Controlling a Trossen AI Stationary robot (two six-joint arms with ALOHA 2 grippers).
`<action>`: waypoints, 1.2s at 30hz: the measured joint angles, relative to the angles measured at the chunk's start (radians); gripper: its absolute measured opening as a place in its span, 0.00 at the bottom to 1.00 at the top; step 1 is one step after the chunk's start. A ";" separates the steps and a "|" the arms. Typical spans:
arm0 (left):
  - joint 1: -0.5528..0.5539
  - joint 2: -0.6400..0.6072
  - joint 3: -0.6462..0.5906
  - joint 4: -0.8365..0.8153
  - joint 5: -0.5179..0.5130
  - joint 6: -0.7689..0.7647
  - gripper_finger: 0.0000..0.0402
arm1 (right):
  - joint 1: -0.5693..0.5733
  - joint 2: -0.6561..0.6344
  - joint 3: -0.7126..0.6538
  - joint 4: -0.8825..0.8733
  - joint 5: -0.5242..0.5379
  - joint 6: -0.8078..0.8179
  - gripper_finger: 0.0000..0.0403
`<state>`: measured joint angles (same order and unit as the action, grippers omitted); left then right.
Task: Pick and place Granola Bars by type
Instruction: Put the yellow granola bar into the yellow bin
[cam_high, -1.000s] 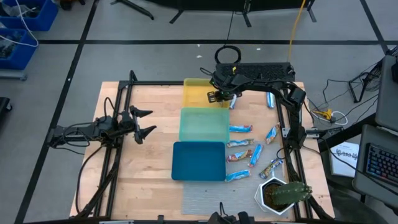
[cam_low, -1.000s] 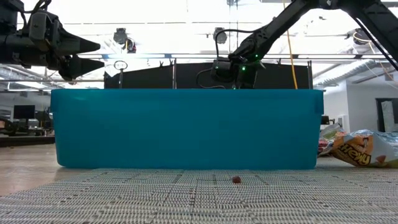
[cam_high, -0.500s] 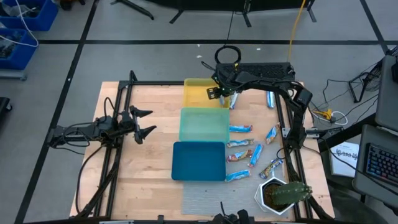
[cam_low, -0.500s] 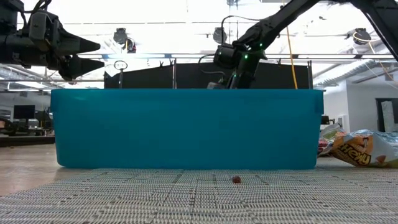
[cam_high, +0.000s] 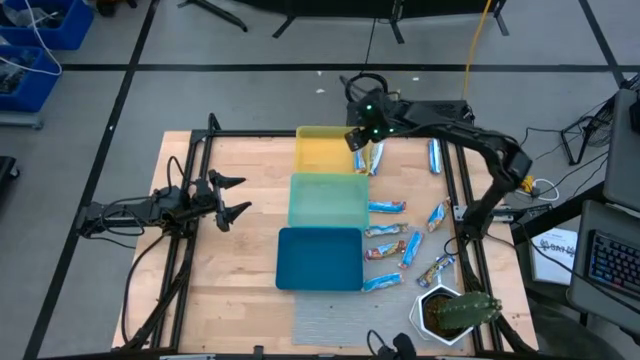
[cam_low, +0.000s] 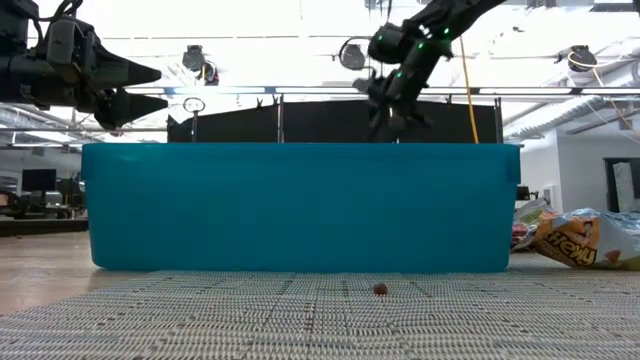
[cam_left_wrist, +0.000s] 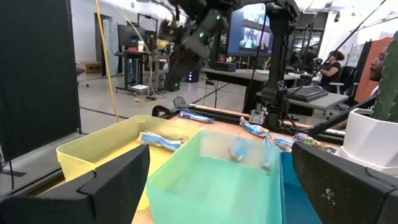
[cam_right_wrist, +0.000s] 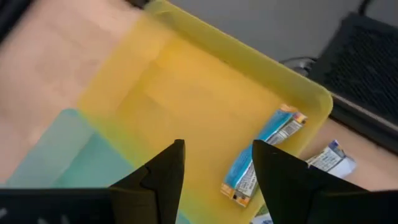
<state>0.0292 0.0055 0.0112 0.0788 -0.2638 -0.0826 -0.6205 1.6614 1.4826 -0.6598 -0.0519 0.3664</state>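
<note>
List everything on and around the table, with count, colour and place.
yellow tray: one, yellow, far end of the tray row
green tray: one, pale green, middle of the row
blue tray: one, blue, near end of the row
bar in the yellow tray: one, blue and silver, by the tray's corner
loose bars: about nine, blue with silver or red-orange, scattered on the wood to the right of the trays
potted cactus: one, green in a white pot, near right corner
mat: one, grey, near edge
left gripper: open, empty, at the table's left side
right gripper: open, empty, above the yellow tray
</note>
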 joint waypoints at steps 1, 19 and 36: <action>0.000 0.000 0.000 0.000 0.000 0.000 0.98 | -0.004 -0.017 0.000 -0.009 -0.029 -0.030 0.45; 0.000 0.000 0.000 0.000 0.000 0.000 0.98 | -0.009 -0.278 0.000 -0.502 -0.240 -0.609 0.45; 0.000 0.000 0.000 0.000 0.000 0.000 0.98 | 0.218 -0.451 0.001 -0.782 -0.172 -0.973 0.45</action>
<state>0.0295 0.0056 0.0113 0.0788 -0.2634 -0.0829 -0.4022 1.2105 1.4834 -1.4416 -0.2238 -0.6066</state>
